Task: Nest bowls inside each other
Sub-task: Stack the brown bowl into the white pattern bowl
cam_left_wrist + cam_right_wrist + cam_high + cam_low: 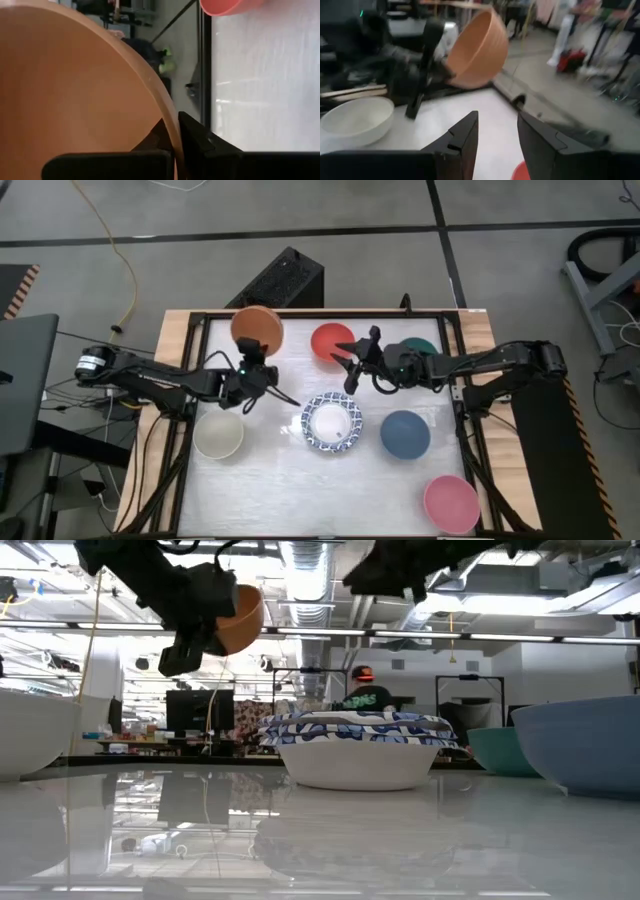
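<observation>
1. Above the table, the left end effector is clenched on the orange bowl by its rim, tilted.
2. Below and beside it sits the blue-patterned bowl stack.
3. Right end effector hangs released, empty.
4. Risk: a thin rim pinch may let the bowl swing or slip.

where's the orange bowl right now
The orange bowl is off the table, clamped by its rim in the left gripper. In the high view it hangs over the table's far left part, beside the red bowl.
</observation>
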